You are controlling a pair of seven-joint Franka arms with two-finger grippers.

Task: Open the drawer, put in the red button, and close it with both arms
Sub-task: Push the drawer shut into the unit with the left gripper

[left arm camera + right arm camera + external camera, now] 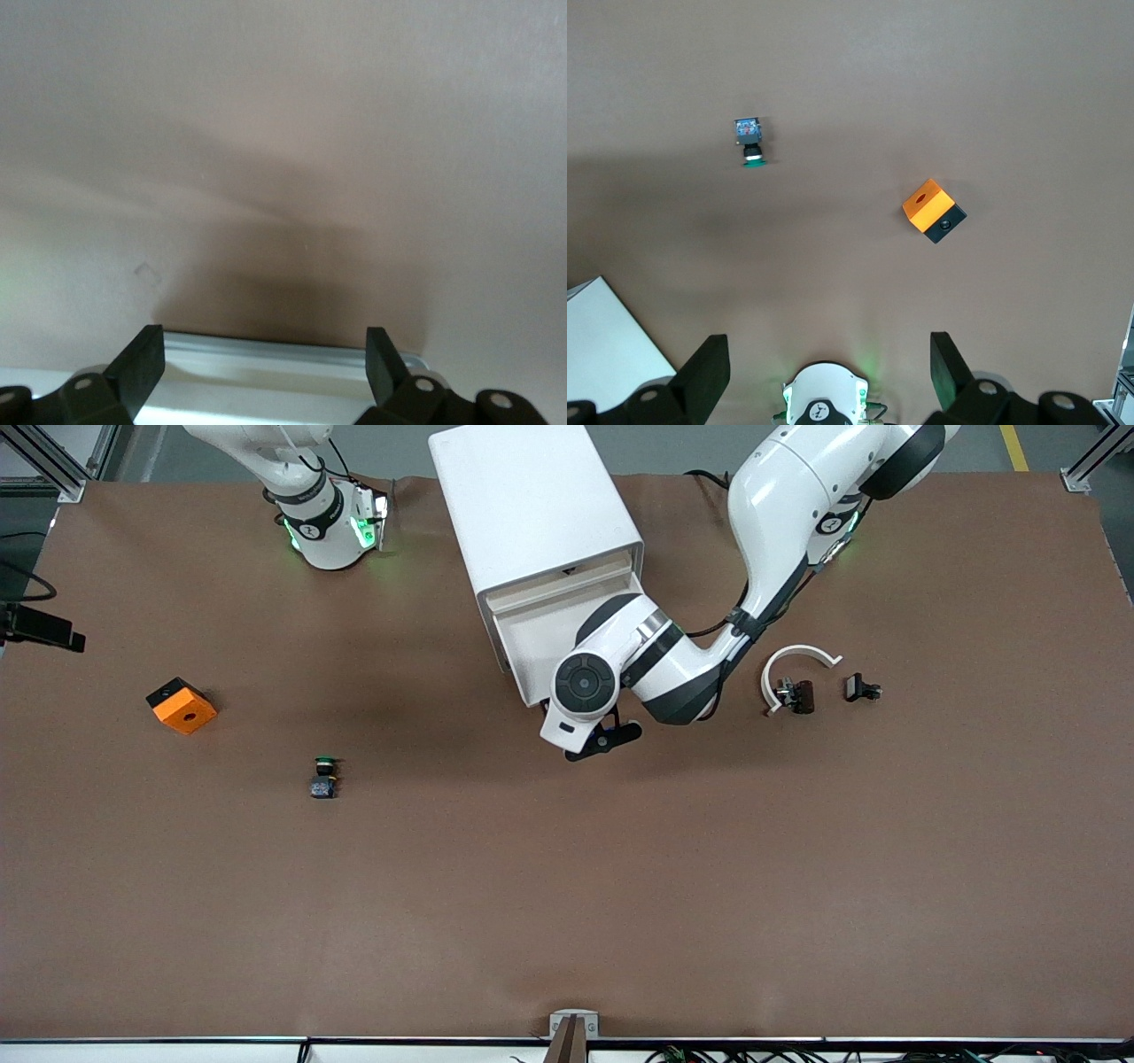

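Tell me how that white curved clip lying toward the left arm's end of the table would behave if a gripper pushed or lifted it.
The white curved clip looks like a thin open arc, so it is probably light and would likely slide or spin on the brown table rather than roll. Pinched across its open ends, it might flex. A small dark part sits at one end and may shift with it.

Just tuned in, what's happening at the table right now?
The left tool, open, is at the front edge of the drawer, which stands pulled out of the cabinet. The right tool is moving, open, above the table near its base. The green button lies on the table toward the right arm's end.
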